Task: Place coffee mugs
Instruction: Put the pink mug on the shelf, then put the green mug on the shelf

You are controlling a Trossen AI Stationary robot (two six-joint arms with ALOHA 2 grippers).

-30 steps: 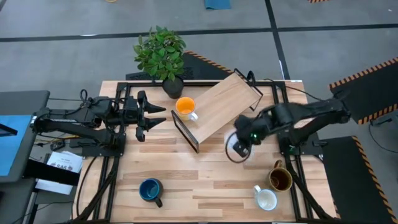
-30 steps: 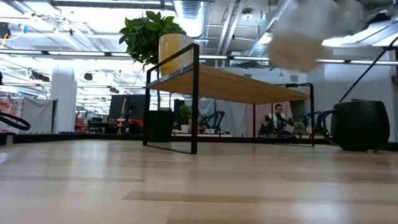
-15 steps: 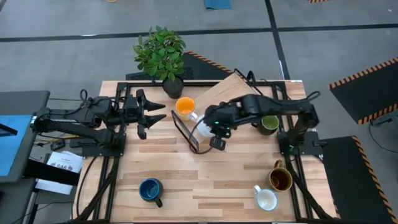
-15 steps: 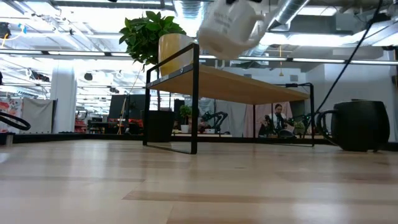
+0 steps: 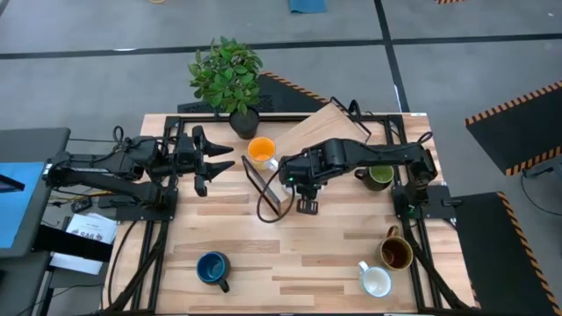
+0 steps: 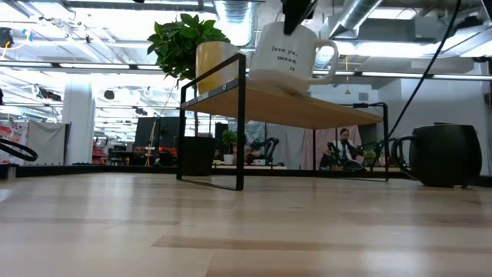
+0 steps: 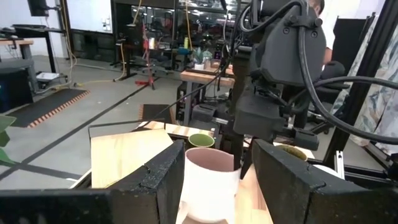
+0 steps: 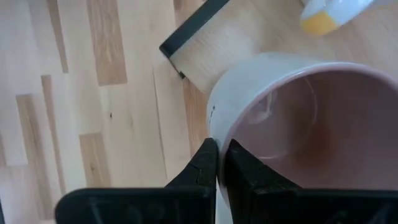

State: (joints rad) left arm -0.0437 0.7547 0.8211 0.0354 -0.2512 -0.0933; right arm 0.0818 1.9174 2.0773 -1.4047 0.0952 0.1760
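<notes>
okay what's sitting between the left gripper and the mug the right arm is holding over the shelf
The orange mug on the wooden shelf lies between the left gripper and the pale pink mug pinched by the right gripper, in the high view.

Take the wooden shelf (image 5: 318,149) as your marker: the right gripper (image 5: 297,182) hangs over its near-left corner, apparently pinching a pale mug (image 5: 286,182). You have the orange mug (image 5: 261,151) on the left end of the shelf and the left gripper (image 5: 219,164) farther left, fingers spread.
</notes>
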